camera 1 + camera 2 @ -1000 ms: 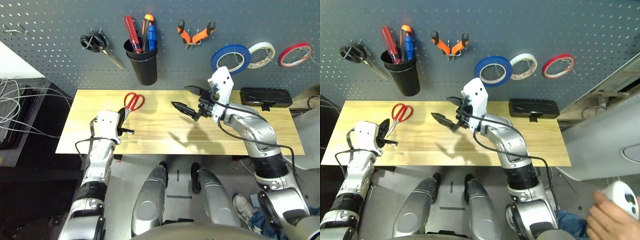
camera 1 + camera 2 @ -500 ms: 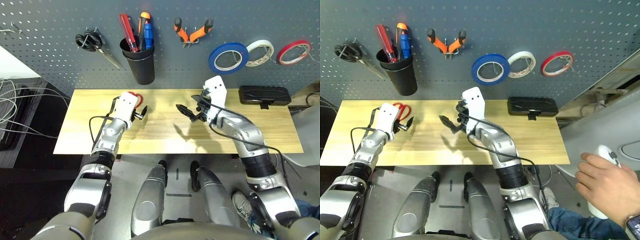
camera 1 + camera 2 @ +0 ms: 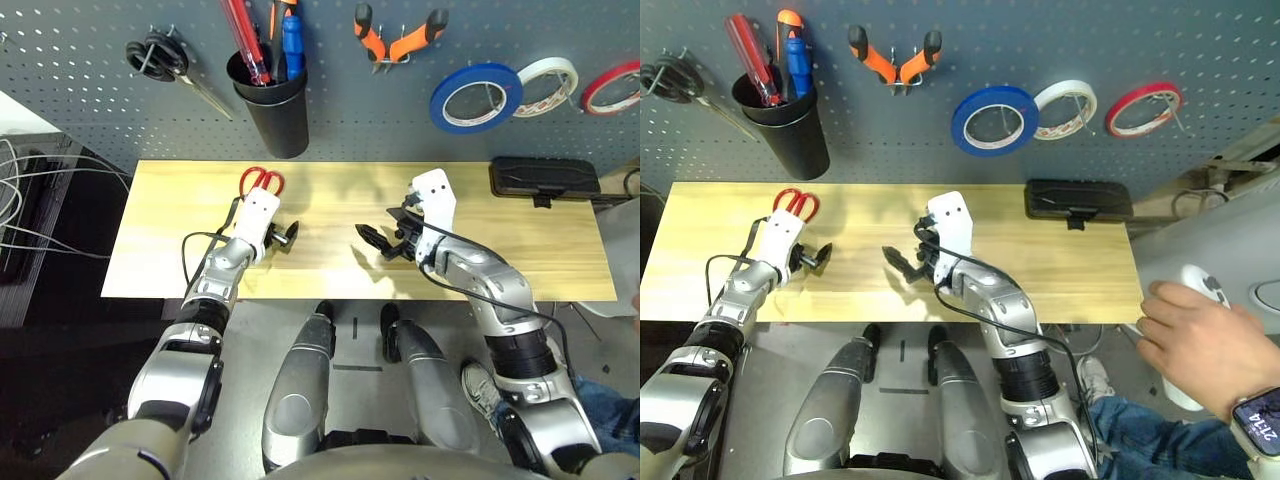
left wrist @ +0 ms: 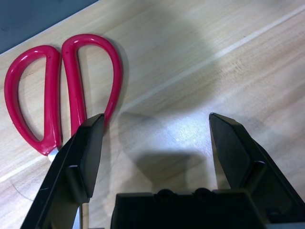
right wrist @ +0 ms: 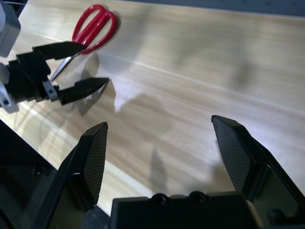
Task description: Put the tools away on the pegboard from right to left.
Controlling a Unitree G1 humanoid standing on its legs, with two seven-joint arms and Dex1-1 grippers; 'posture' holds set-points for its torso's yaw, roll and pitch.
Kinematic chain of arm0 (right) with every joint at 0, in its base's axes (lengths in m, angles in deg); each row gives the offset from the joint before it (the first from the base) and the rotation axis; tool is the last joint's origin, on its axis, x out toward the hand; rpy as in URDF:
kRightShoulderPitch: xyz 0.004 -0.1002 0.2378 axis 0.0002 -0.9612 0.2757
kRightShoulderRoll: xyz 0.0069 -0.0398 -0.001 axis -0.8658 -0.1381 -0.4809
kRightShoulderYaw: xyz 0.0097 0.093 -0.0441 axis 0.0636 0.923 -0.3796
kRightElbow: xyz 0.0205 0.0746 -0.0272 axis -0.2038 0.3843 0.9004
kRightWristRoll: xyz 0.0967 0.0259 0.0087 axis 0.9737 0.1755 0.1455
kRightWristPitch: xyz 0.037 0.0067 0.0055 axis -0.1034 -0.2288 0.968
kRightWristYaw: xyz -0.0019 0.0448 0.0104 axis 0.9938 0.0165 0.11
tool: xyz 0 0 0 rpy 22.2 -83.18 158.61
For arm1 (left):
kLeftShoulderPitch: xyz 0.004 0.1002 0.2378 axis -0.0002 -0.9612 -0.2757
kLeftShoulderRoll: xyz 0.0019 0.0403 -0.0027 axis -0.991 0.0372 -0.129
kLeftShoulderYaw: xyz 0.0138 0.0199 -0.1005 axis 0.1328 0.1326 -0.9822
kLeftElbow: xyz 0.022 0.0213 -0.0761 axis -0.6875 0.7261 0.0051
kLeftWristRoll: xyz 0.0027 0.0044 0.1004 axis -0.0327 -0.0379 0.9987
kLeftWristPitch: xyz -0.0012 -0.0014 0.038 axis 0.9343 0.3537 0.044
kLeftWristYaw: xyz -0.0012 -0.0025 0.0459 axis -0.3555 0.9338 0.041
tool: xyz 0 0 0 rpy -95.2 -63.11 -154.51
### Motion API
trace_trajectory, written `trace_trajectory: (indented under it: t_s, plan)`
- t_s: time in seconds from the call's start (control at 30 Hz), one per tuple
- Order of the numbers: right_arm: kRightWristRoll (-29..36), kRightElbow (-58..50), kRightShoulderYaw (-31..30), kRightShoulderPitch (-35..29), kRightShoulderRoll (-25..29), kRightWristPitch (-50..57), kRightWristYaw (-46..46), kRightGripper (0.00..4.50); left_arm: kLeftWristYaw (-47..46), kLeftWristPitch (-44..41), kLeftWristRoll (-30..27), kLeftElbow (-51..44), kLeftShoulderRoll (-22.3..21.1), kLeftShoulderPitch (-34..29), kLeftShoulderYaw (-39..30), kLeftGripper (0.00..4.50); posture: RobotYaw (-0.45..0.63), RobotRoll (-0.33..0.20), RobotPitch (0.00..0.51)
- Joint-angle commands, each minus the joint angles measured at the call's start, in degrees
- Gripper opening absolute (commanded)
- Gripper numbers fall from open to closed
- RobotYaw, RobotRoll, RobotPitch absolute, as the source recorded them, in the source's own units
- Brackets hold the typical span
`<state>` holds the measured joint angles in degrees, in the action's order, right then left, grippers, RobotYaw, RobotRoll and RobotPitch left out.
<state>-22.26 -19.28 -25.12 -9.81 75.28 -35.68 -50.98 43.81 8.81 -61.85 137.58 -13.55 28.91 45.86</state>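
The red-handled scissors lie flat on the wooden table, handles toward the pegboard. My left gripper hovers just in front of them, open. In the left wrist view the scissors lie outside one finger, with nothing between the jaws. My right gripper stands open over the table's middle, holding nothing. On the pegboard hang the blue tape ring and the orange-handled pliers. The blue-handled screwdriver stands in the black cup.
Black-handled scissors hang at the pegboard's left. White tape and red tape hang at its right. A black case lies on the table's back right. A person's hand holds a white device off the table's right.
My left gripper went from near the table's front left up to the red scissors and opened. The right gripper dropped lower, toward the front. The camera tilted down.
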Motion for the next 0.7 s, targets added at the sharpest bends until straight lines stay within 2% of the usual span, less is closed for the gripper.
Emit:
trace_trajectory:
  t_s: [0.03, 0.37, 0.47, 0.7]
  plan:
    - [1.27, -2.55, -0.35, -2.56, 0.02, 2.23, -0.35, 4.50, -0.01, -2.15, 0.05, 5.02, -0.61, 0.48, -0.40, 4.49, 0.02, 0.000, 0.478]
    - [2.02, -3.19, 0.44, -2.28, 1.51, 3.24, -0.57, 4.50, 1.95, -11.40, -1.20, 13.70, -1.26, 7.13, -1.66, 4.49, 0.00, 0.000, 0.470]
    - [2.23, -3.40, 0.70, -2.23, 1.93, 3.44, -0.62, 4.50, 2.71, -14.30, -1.20, 14.91, -1.27, 8.19, -1.91, 3.85, -0.01, 0.000, 0.470]
    - [2.19, -2.89, 0.98, -1.98, 2.34, 3.22, -0.54, 4.50, 4.41, -18.62, -1.17, 15.61, -0.95, 8.56, -1.96, 1.51, -0.01, 0.000, 0.464]
